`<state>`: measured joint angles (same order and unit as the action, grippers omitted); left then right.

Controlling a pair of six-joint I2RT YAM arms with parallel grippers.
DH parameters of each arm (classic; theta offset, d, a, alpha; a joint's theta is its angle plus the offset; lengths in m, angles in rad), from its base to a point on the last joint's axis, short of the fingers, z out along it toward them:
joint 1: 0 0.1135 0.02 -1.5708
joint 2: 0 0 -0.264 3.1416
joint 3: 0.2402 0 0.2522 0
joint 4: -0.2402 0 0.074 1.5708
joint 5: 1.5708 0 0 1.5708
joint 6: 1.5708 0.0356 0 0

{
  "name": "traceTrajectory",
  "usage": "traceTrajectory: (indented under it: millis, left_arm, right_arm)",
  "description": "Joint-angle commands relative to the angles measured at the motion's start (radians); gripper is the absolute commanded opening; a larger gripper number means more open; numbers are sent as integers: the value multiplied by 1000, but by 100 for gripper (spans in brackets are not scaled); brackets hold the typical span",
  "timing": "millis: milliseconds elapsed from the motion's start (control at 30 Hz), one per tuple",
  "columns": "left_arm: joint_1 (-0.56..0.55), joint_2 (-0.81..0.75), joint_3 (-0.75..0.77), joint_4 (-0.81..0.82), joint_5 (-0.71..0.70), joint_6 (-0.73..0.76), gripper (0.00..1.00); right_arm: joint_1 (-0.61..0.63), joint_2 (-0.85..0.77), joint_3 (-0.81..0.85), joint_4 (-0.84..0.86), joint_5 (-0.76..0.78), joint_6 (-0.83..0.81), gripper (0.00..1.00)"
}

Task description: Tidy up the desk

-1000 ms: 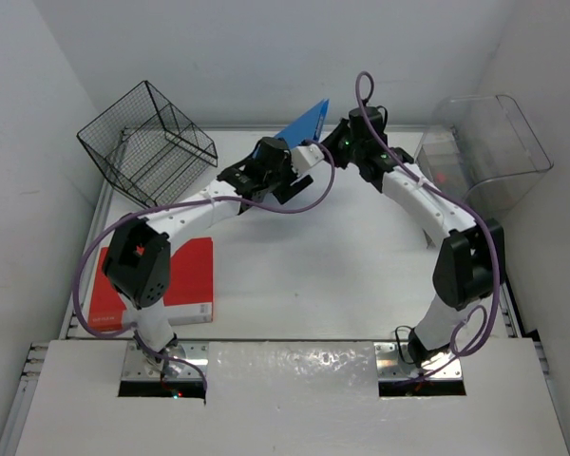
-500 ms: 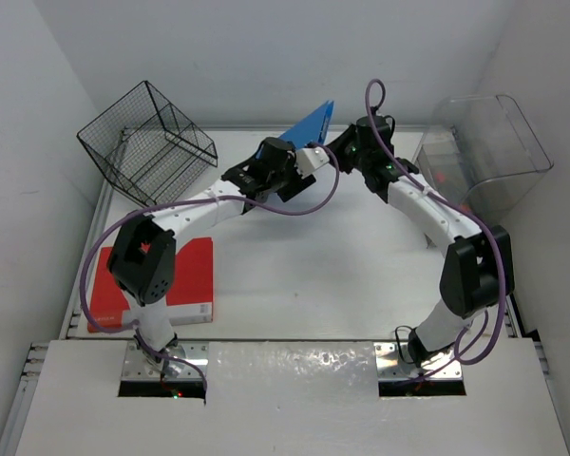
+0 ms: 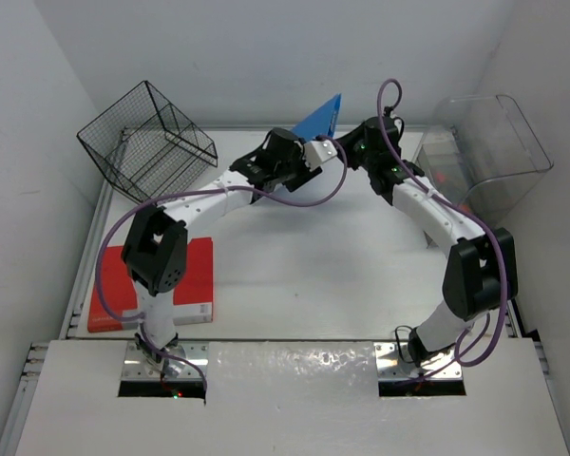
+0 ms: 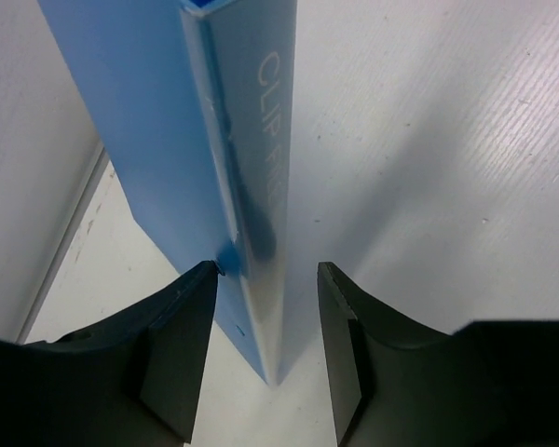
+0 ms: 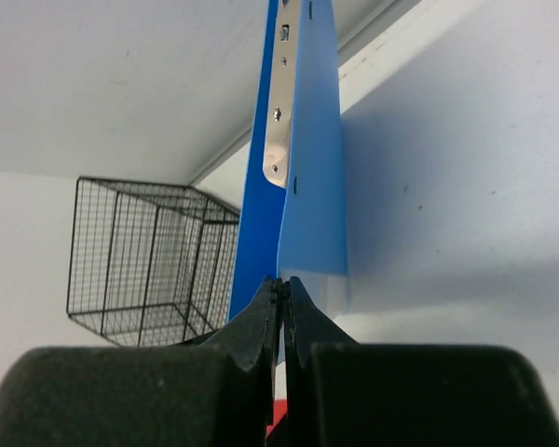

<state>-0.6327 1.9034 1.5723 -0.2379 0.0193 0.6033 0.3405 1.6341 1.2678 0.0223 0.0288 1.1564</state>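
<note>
Handing over, I believe, the blue clip file (image 3: 321, 116) above the far middle of the desk (image 3: 313, 275): my right gripper (image 5: 281, 287) clamps its edge, my left gripper (image 4: 267, 272) straddles the spine, not clenched. Next I should close left firmly.

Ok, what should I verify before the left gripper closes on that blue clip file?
1. Right gripper clamped on the blue plastic clip file: ok.
2. File's spine between the fingers of the left gripper: ok.
3. Left gripper closed on the file: not ok, gap at one finger.
4. File apart from the black wire basket: ok.
5. File's lower corner off the white desk: cannot tell.
</note>
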Motion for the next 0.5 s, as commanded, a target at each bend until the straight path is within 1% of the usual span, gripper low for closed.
traceTrajectory:
  millis: [0, 33, 100, 167, 200, 267, 300, 333, 467]
  left_arm:
    - [-5, 69, 94, 46, -24, -43, 47]
    - [-5, 68, 98, 34, 26, -45, 55]
    - [-4, 56, 81, 20, 54, -40, 65]
    - [-5, 23, 32, 29, 77, -19, 75]
    - [-7, 11, 17, 43, 74, -14, 76]
    - [-7, -10, -14, 80, 24, -20, 74]
    - [-9, -6, -11, 103, -2, -26, 71]
    - [-9, 0, 1, 115, -60, -33, 63]
    - [-13, 43, 22, 172, -122, -36, 55]
  right_arm:
    - [97, -63, 1, 60, -195, 20, 0]
    - [97, -63, -1, 70, -191, 25, 0]
    - [97, -59, 8, 65, -182, 14, 0]
    - [98, -53, 28, 53, -170, 3, 0]
    - [98, -48, 33, 54, -168, 5, 0]
    - [98, -40, 36, 68, -185, 28, 0]
    - [101, -37, 33, 76, -191, 35, 0]
    - [106, -36, 24, 85, -196, 40, 0]
    - [117, -51, -11, 113, -199, 81, 0]
